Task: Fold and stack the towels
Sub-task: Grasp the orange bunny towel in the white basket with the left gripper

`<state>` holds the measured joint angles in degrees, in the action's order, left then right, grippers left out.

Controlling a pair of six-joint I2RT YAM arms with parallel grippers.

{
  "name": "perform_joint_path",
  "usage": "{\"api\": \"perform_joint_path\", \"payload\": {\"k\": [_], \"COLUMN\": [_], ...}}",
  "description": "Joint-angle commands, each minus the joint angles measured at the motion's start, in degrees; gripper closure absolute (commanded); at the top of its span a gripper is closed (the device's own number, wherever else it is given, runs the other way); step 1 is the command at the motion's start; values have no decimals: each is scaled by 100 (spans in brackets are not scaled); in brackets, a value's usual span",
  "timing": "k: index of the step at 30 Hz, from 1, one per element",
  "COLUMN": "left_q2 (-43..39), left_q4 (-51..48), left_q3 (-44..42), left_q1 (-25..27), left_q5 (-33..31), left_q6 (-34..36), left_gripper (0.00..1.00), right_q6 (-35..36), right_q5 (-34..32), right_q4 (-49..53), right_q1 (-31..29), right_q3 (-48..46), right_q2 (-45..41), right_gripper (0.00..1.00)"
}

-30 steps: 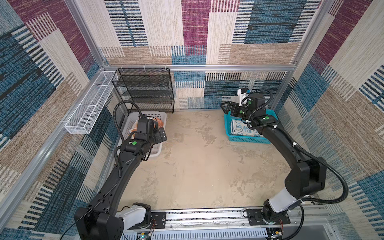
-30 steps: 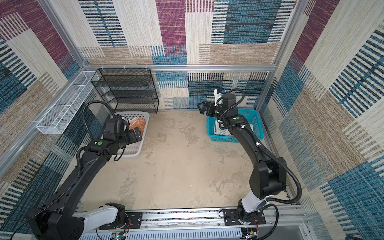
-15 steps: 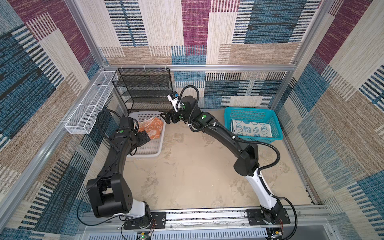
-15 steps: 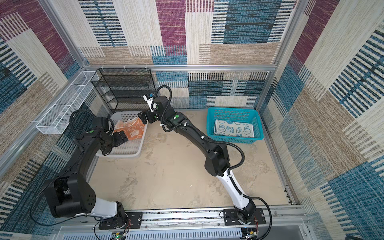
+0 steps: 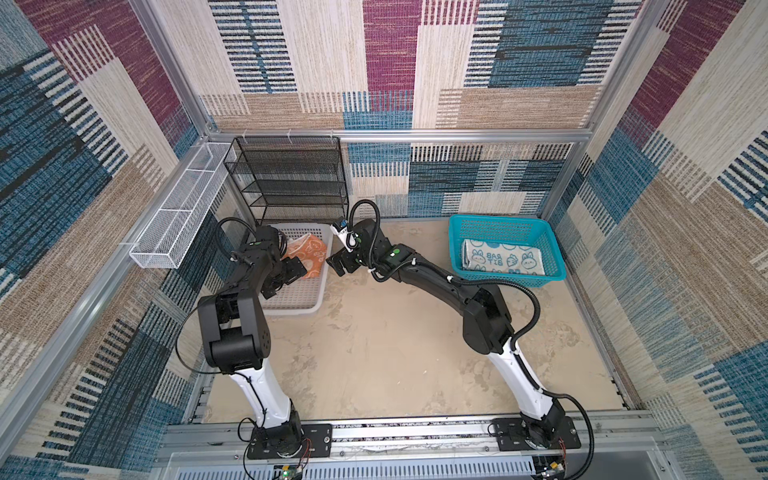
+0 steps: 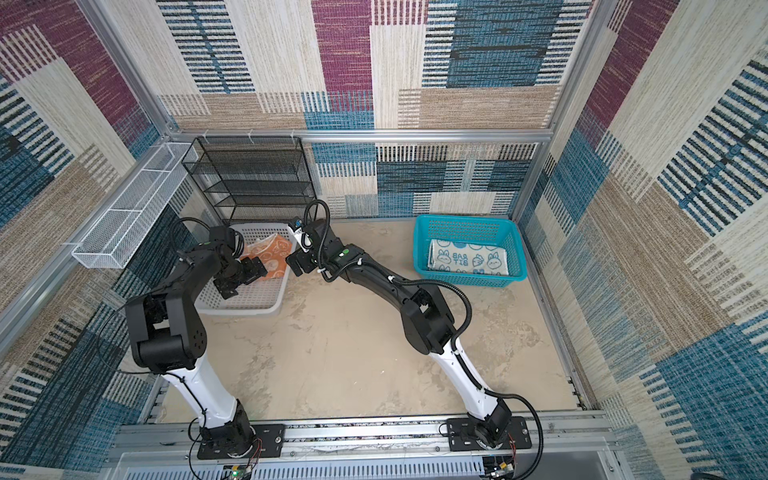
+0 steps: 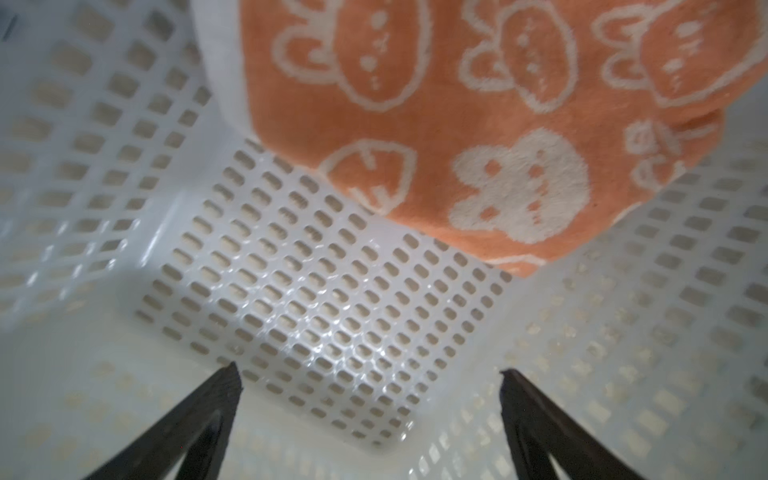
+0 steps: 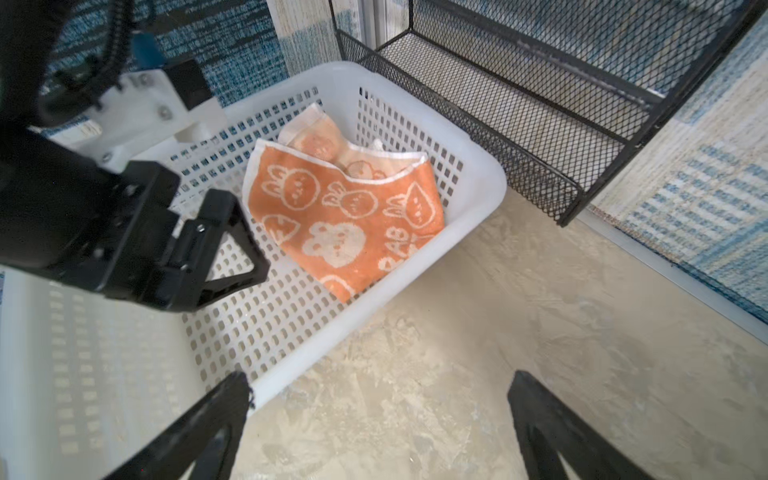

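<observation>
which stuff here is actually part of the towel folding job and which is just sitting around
Part of the job:
- orange towel, crumpled in the white basket
- rabbit towel, folded flat in the teal basket
- left gripper and right gripper, both open and empty

Just sitting around:
- black mesh shelf
- white wire tray on the side frame

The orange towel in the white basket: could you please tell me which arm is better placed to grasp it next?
Probably the left. The left tool is open inside the white basket, facing the orange towel close ahead; the right tool, also open, hangs outside the basket's rim, over the table.
</observation>
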<state>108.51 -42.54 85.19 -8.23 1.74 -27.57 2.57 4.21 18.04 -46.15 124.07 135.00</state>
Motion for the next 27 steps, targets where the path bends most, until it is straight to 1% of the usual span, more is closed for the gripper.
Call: {"api": "perform_joint_path", "payload": {"k": [1, 2, 4, 7, 9, 12, 15, 18, 19, 20, 21, 24, 25, 27], "left_q2": [339, 477, 699, 985, 1150, 1331, 1438, 1483, 1466, 1446, 1420, 1258, 1153, 856], "left_q4": [199, 274, 449, 492, 493, 494, 494, 508, 541, 563, 585, 601, 622, 715], "left_q3": [266, 351, 483, 750, 875, 1019, 1103, 1075, 1033, 1001, 962, 875, 816, 633], "left_q1": [83, 89, 140, 241, 256, 260, 292, 302, 319, 321, 339, 357, 365, 375], "left_q5": [-28, 44, 129, -85, -118, -180, -293, -262, -255, -253, -253, -218, -197, -216], "left_q6": [-333, -402, -426, -436, -466, -448, -367, -347, -340, -323, -315, -296, -302, -305], "left_gripper": [0, 0, 4, 6, 10, 19, 36, 60, 66, 70, 76, 98, 100, 100], "right_q6": [146, 154, 187, 262, 285, 277, 238, 221, 217, 211, 196, 158, 143, 122], "right_q5": [-183, -196, -264, -384, -424, -470, -509, -620, -643, -651, -658, -616, -616, -607], "right_q4": [-762, -865, -1008, -1060, -1216, -1451, -1663, -1828, -1846, -1872, -1877, -1828, -1800, -1724], "right_q1": [10, 10, 10, 9, 10, 10, 10, 21, 26, 35, 36, 36, 36, 32], "right_q3": [-540, -773, -1134, -1477, -1784, -2282, -2719, -3058, -3142, -3192, -3210, -3207, -3209, -3214], "right_q2": [-460, -573, -802, -1058, -1264, -1547, -1817, -2089, -2164, -2230, -2289, -2409, -2436, -2490], "right_gripper": [1, 1, 1, 1, 1, 1, 1, 1, 1, 1, 1, 1, 1, 1]}}
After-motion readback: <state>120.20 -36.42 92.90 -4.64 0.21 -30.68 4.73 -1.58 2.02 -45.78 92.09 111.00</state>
